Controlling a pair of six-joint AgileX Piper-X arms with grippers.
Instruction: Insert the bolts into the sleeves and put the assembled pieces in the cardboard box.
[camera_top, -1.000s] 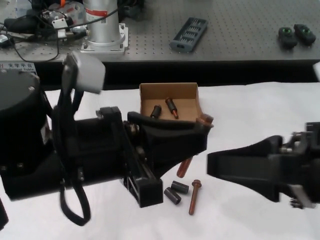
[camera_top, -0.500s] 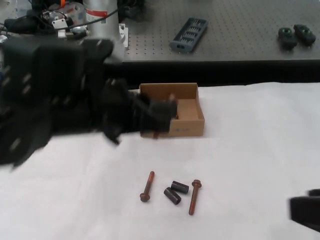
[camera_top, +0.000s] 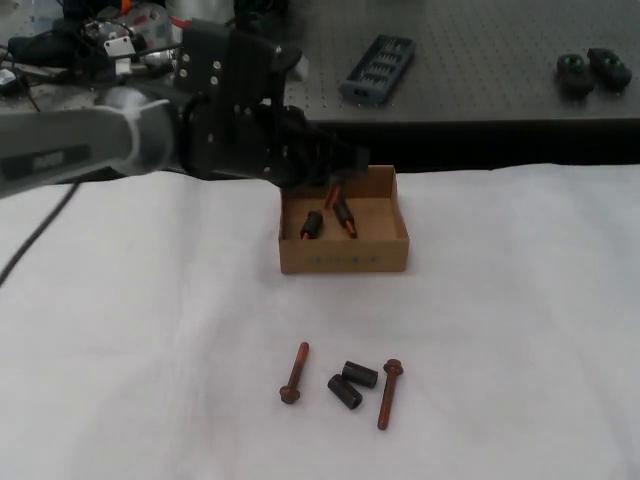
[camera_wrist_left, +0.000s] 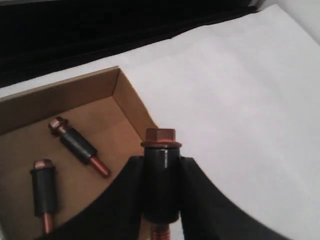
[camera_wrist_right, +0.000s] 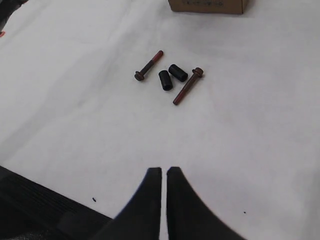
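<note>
My left gripper (camera_wrist_left: 161, 167) is shut on an assembled bolt-and-sleeve piece (camera_wrist_left: 160, 185), held over the cardboard box (camera_wrist_left: 134, 106). In the high view the left gripper (camera_top: 335, 170) hangs over the box's (camera_top: 343, 262) back edge. Two assembled pieces (camera_top: 312, 224) (camera_top: 345, 215) lie inside the box. On the white cloth lie two copper bolts (camera_top: 295, 372) (camera_top: 389, 393) with two black sleeves (camera_top: 345, 391) (camera_top: 360, 375) between them. My right gripper (camera_wrist_right: 164, 172) is shut and empty, high over the cloth, well short of those loose parts (camera_wrist_right: 165, 80).
Behind the cloth runs a perforated metal bench with a blue-grey bit holder (camera_top: 377, 67), a metal post (camera_top: 200, 20), cables (camera_top: 60, 50) and two black parts (camera_top: 592, 70). The cloth around the loose bolts is open.
The left arm swung from the foreground back to the box, carrying the assembled piece. The right arm pulled back out of the high view.
</note>
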